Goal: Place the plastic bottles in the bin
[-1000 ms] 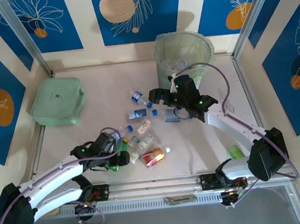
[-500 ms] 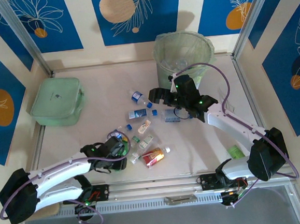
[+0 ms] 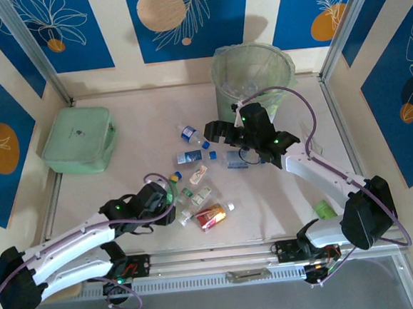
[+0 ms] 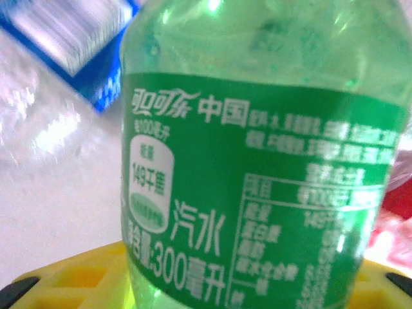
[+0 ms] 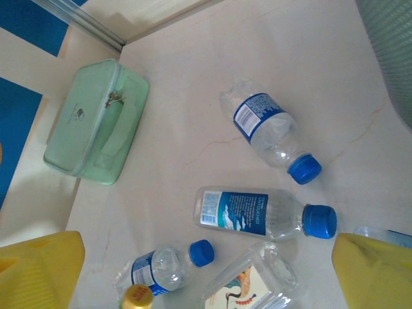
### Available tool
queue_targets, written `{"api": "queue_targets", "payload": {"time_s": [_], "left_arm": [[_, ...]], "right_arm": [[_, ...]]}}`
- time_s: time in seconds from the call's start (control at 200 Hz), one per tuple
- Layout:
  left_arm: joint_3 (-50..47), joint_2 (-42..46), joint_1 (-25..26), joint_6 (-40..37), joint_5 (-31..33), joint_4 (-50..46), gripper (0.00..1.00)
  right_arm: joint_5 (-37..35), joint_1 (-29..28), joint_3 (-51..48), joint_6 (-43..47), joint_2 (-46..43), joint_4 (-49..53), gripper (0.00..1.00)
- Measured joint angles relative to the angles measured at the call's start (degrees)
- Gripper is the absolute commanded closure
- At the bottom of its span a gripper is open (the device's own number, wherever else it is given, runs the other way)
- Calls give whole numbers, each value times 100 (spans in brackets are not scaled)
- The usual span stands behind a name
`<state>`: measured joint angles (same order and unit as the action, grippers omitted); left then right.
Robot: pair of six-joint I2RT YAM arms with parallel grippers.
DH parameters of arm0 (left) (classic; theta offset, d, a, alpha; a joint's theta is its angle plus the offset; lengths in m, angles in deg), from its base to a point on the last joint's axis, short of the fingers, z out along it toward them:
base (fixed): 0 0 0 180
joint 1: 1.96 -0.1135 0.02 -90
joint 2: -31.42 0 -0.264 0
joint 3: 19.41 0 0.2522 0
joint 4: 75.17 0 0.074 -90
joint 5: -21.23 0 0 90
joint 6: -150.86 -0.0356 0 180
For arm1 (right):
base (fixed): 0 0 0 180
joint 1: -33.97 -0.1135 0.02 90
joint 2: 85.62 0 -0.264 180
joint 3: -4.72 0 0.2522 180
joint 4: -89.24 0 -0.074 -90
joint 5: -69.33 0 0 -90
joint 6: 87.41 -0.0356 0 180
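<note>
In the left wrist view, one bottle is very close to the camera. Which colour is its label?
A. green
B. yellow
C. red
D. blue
A: on the green bottle right in front of the left wrist camera, the label is green with white print.

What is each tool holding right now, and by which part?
The left tool seems to grip a green bottle around its labelled middle. The right tool is open and holds nothing.
</note>
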<state>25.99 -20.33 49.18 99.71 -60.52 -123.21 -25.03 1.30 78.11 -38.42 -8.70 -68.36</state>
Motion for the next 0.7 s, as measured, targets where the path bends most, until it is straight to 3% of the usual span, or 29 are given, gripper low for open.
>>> {"api": "queue_targets", "payload": {"time_s": [0.37, 0.7], "left_arm": [[195, -461, -79, 162, 413, 2144, 60], [811, -1394, -490, -83, -136, 3729, 59]], "right_arm": [[1123, -192, -31, -168, 289, -850, 1], [1578, -452, -31, -317, 470, -1172, 7]]}}
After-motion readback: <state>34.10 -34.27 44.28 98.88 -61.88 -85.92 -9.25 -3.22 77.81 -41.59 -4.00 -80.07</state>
